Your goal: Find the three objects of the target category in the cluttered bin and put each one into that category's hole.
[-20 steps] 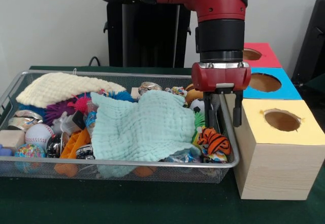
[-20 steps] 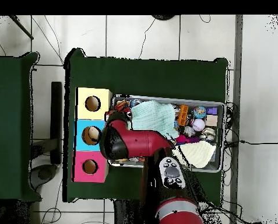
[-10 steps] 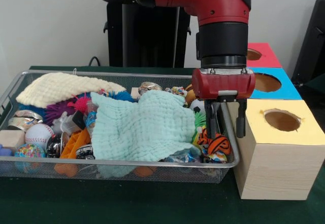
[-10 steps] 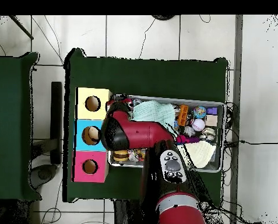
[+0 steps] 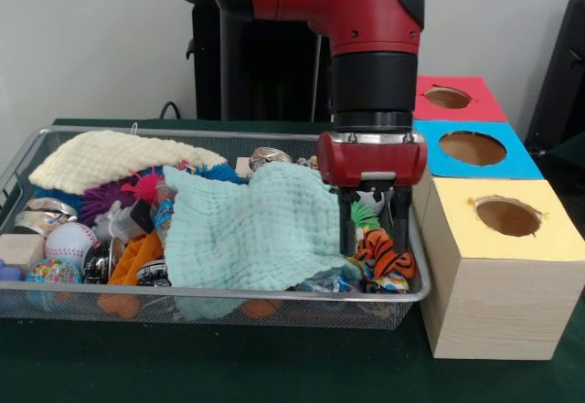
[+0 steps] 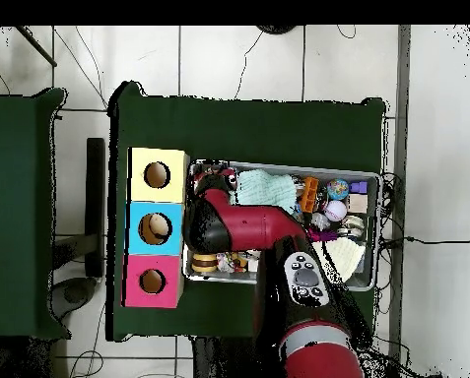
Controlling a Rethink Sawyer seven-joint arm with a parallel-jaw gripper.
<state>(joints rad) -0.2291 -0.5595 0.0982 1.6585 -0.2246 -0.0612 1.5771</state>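
The wire mesh bin (image 5: 183,291) holds cloths and toys. The tiger-striped ball (image 5: 386,255) lies at its front right corner. My gripper (image 5: 373,238) is open and above the toys, with one finger (image 5: 345,229) left of the ball and the other just right of it. A black-and-white ball (image 5: 373,198) shows behind the gripper, and a baseball (image 5: 69,241) lies at the bin's left. The red-topped box's hole (image 5: 448,98) is at the far right. In the overhead view the arm (image 6: 219,224) hides the gripper and the ball, and the red box's hole (image 6: 152,282) shows.
A mint cloth (image 5: 251,229) covers the bin's middle and a cream cloth (image 5: 110,158) its far left. Spiky pom balls (image 5: 142,185) lie between them. The yellow-topped box (image 5: 507,216) stands beside the bin's right rim, with the blue-topped box (image 5: 477,147) behind it.
In the front view the gripper moved left from over the bin's right rim, so its fingers now stand either side of the tiger ball.
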